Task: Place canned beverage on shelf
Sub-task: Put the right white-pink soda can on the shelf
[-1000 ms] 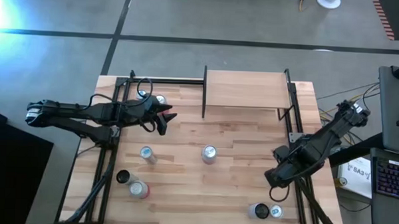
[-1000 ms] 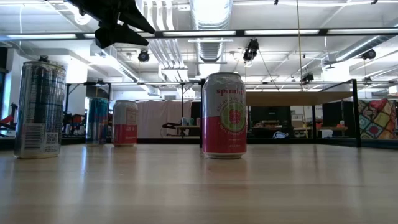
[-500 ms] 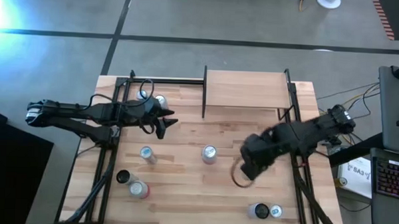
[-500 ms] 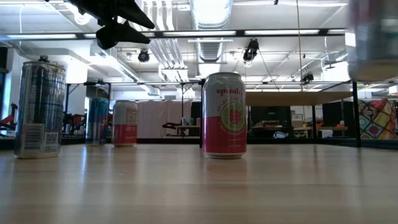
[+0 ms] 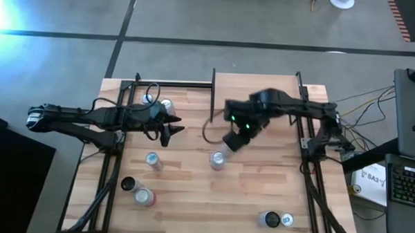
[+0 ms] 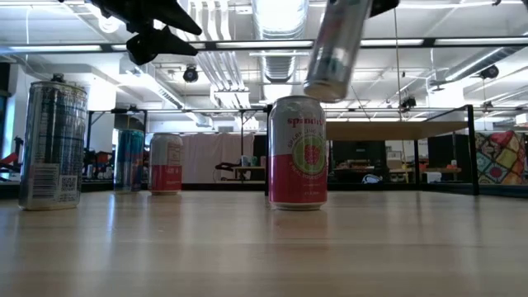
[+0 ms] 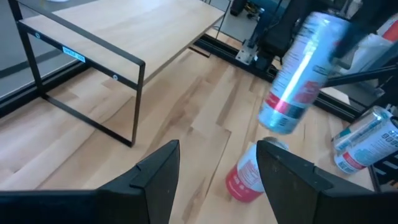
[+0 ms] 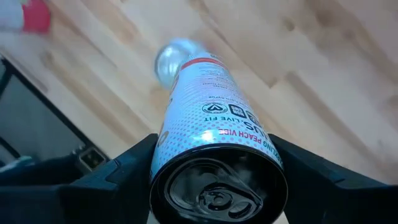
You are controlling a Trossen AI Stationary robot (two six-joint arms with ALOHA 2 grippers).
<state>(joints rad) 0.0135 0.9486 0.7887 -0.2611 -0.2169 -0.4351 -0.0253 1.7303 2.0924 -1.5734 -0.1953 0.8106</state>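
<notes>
Striped butcher-block tabletop [image 5: 191,199] fills the high view, with a grey floor around it and an open workshop beyond it in the low view.

Right gripper [image 5: 236,135] is in the air over the table's middle, jaws clamped around a tall silver can [image 5: 233,140]; the can [image 8: 214,162] sits between the two dark fingers [image 8: 121,177], top end toward the wrist camera, bottom pointing down and away from it. In the low view the can [image 6: 334,49] hangs tilted, clear of the table surface. Directly below and a little ahead of the held can stands a red-and-white can [image 6: 298,153], upright on the table, not touching it. The shelf [image 5: 255,92], pale wood on black rods, lies just behind the right gripper, toward the table's far edge.

Left gripper [image 5: 171,126] hovers off the table well to the side of the right one, fingers [image 7: 158,177] parted with nothing between them; the shelf [image 7: 124,34] is ahead of it.

Other cans stand near the left arm: two [image 5: 167,105] behind it, three [image 5: 153,159] in front.
</notes>
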